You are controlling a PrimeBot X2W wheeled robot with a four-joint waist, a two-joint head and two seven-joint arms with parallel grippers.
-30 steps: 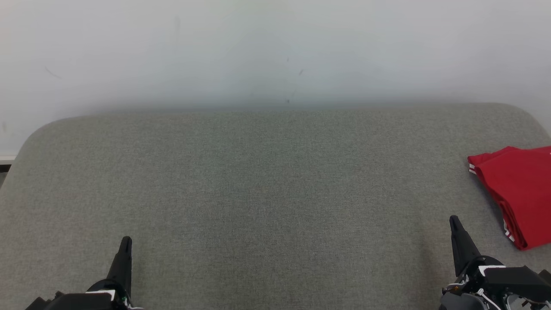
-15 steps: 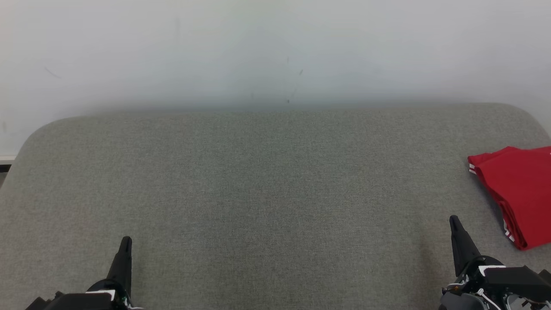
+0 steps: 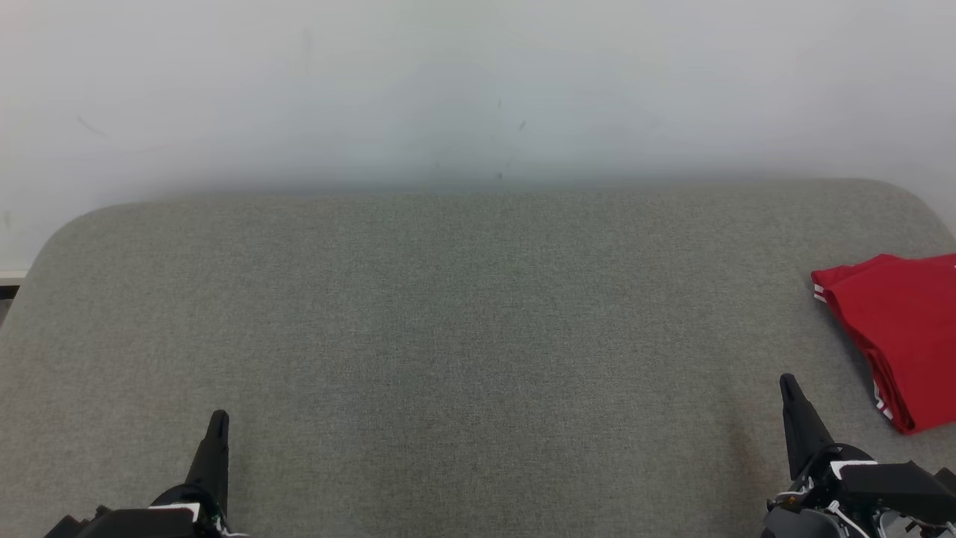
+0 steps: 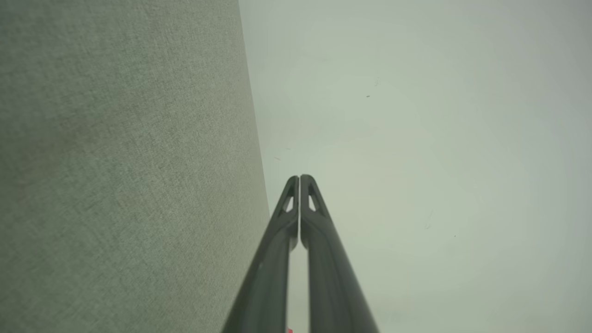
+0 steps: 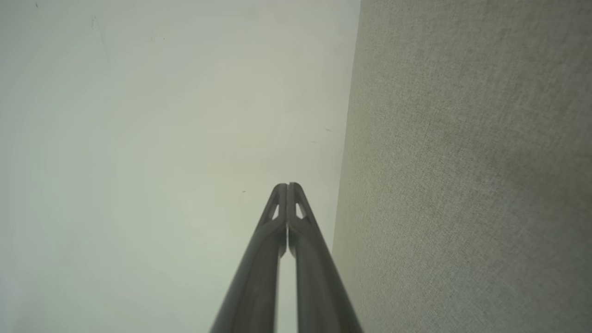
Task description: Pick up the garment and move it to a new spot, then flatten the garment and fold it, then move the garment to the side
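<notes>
A red garment (image 3: 900,332) with white stripes along its edges lies folded at the right edge of the grey fabric surface (image 3: 463,314), partly cut off by the head view's border. My right gripper (image 3: 786,383) sits low at the right, a short way left of and below the garment, shut and empty. At the lower left my left gripper (image 3: 219,418) is shut and empty too, far from the garment. In the left wrist view the left gripper (image 4: 299,177) shows its fingertips pressed together; the right wrist view shows the right gripper (image 5: 287,186) the same way.
A pale wall (image 3: 478,90) rises behind the grey surface, whose far corners are rounded. The surface's left edge (image 3: 22,291) drops off near a strip of floor.
</notes>
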